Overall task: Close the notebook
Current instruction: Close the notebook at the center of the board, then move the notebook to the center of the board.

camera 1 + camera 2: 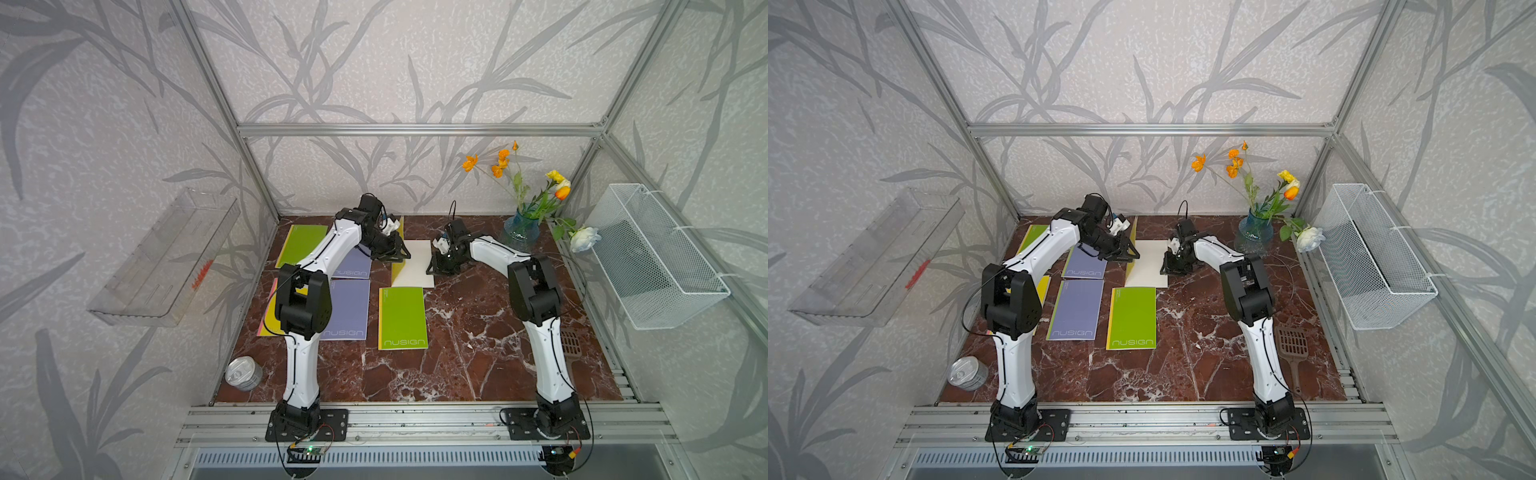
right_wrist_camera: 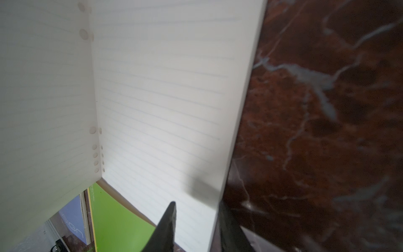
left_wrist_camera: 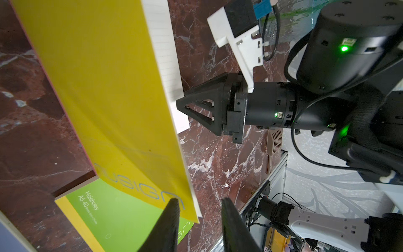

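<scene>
Notebook [image 1: 415, 262] with the yellow cover lies open toward the back middle of the marble table [image 1: 478, 353], its lined right-hand page flat on the stone while the yellow cover [image 3: 104, 87] stands raised at a steep angle along the left side. Left gripper [image 3: 199, 204] sits right at that lifted cover; in its wrist view the two dark fingers stand apart, with the cover's free edge close to the gap, though I can't say for certain they touch it. Right gripper [image 2: 196, 209] is down at the outer edge of the flat white page [image 2: 165, 98], one finger over the paper and one over the stone, jaws spread with the page edge between them; whether they pinch it I cannot tell. Just in front of the open one lies a closed green notebook [image 1: 402, 318], with two purple notebooks [image 1: 347, 309] beside it. A blue vase of flowers [image 1: 521, 226] stands in the back right corner.
</scene>
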